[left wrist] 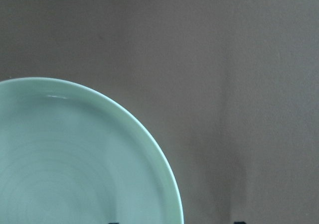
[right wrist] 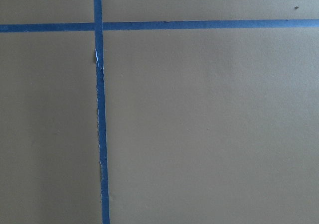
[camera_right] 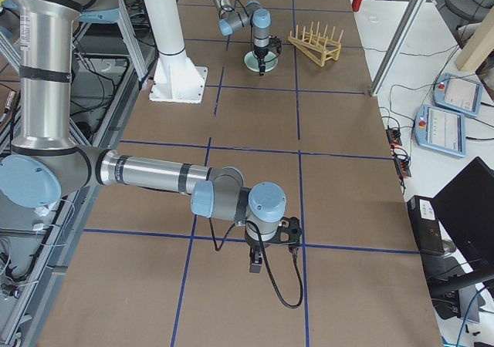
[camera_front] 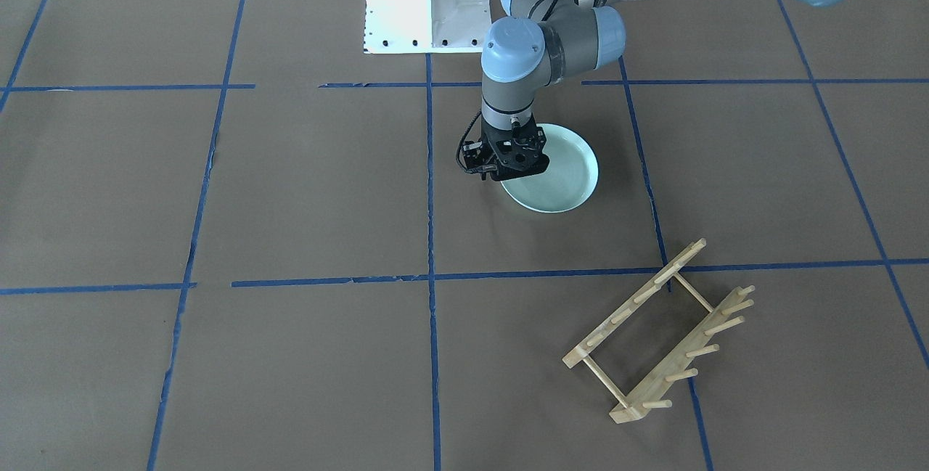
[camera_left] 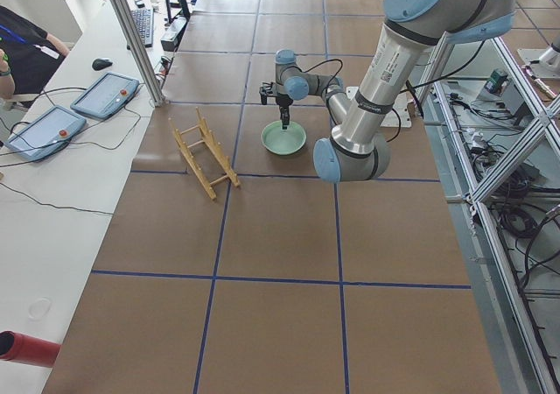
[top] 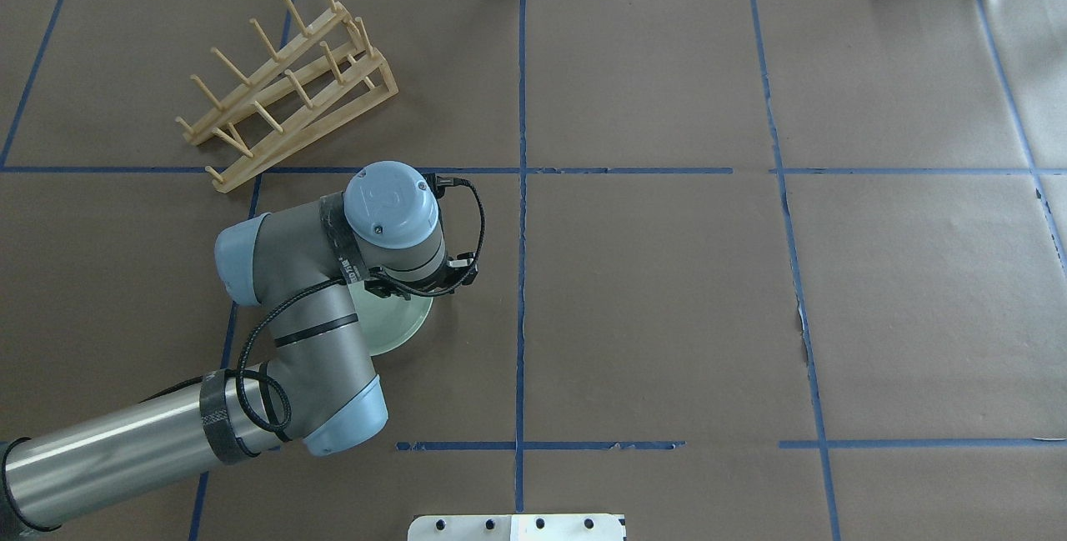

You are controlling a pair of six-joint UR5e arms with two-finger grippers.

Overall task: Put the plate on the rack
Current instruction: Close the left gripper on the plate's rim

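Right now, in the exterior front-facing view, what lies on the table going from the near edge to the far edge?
rack → plate → white robot base

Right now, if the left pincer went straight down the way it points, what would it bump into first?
Probably the plate. The left pincer points straight down, open, right over the plate's rim, so the rim looks first in its way. How high it hangs above the rim is hard to tell.
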